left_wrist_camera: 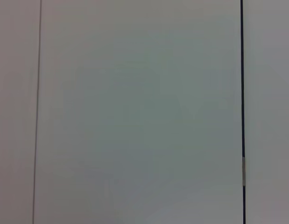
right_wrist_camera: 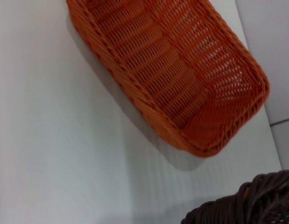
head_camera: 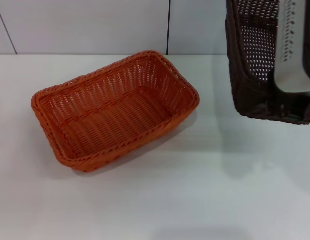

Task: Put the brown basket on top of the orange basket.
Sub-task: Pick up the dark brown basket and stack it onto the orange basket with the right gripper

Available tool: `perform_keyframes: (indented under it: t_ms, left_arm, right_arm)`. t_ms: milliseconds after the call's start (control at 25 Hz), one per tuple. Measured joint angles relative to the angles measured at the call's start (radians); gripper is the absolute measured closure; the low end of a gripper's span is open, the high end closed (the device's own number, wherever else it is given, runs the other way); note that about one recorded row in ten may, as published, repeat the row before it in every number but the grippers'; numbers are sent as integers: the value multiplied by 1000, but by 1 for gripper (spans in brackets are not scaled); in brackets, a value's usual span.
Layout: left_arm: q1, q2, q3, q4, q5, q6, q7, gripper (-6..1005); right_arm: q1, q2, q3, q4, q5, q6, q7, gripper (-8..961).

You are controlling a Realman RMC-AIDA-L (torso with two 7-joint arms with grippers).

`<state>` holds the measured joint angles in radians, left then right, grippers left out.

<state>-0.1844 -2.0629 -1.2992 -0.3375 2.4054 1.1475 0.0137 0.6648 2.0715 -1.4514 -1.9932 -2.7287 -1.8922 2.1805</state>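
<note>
Brown basket [head_camera: 255,85], tilted aloft in the right claw [head_camera: 294,60]'s grip, could snag or overshoot the orange basket [head_camera: 114,110] on the desk [head_camera: 220,190].

1. A bare test-bench or lab-style setup, not a home: the plain white tabletop [head_camera: 205,200] fills the foreground.
2. Behind it stands a wall of pale panels [head_camera: 84,25], split by thin dark seams [head_camera: 168,25].
3. The left wrist view shows only those panels.
</note>
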Motion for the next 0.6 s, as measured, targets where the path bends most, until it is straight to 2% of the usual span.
perform_keyframes:
  t_ms: [240,600]
  left_arm:
    - [2,-2,0,0,0,1,0,214]
    - [16,-3,0,1,0,5,-50,216]
  right_arm:
    - [46,0,-73,24,-22,24,-14,792]
    - [69,3,-122,83,0,62,-244,792]
